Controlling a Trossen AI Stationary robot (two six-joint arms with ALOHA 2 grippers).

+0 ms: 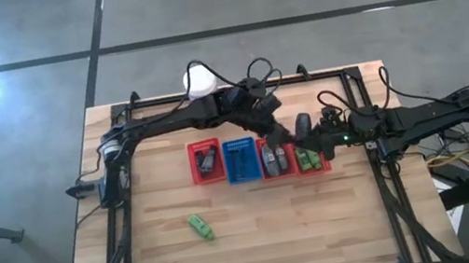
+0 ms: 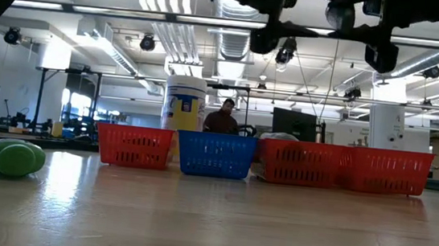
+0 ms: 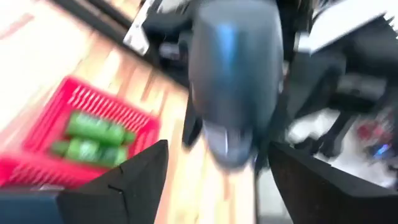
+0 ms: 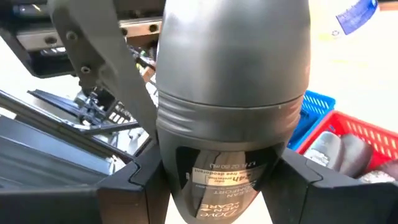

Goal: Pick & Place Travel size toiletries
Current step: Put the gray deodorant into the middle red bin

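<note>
So from my chair: the right gripper (image 4: 227, 177) has its jaws clamped on a smooth dark grey deodorant bottle (image 4: 231, 93), rounded like an egg, with a ridged seam around its middle. It's held up above the row of baskets on the wooden table (image 1: 261, 240). The left gripper (image 3: 214, 177) sits right across from it with its jaws spread wide, the bottle between them but not touched. Below the jaws is a red mesh basket (image 1: 313, 162) with green tubes (image 3: 93, 140) inside, next to another red basket (image 1: 274, 161) of grey ones. Further out from the jaws sit a blue basket (image 1: 241, 160) and a red one (image 1: 205, 161). Lots of bare planks up front, just one green bottle (image 1: 200, 227) lying loose there.
</note>
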